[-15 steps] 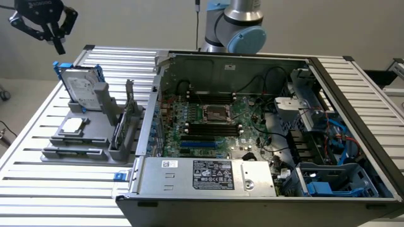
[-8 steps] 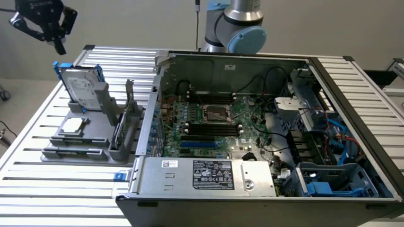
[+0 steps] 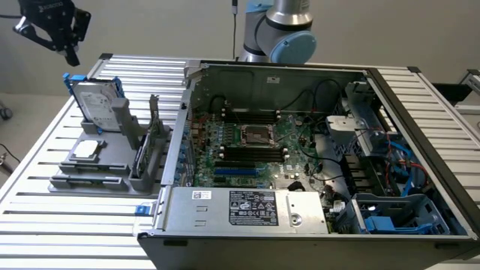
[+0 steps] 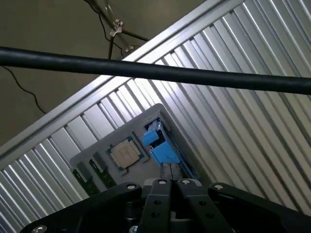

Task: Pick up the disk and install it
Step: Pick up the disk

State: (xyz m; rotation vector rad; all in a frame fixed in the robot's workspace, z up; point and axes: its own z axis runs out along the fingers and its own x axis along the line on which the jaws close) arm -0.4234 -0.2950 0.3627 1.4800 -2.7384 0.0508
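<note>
The disk (image 3: 101,104) stands on edge in a grey holder (image 3: 94,169) on the slatted counter (image 3: 67,225). It is on the exterior view's left, just beside the open computer case (image 3: 300,76), with its labelled face and blue carrier rising clear of the holder. The tool (image 3: 71,58) hangs above it and well apart from it, with its jaws pressed together and nothing between them. In the wrist view they meet tip to tip, and the blue frame of the disk (image 4: 160,148) shows beyond them, next to the small square chip (image 4: 125,154). The drive looks rigid and probably dense for its size, so a grip should not deform it, though the bare metal faces may be slick and the unit likely takes knocks badly. The blue plastic frame seems thinner and may flex. The best hold is probably across the two flat faces near the free upper edge, squarely centred, so the weight does not swing it out of the pinch.
</note>
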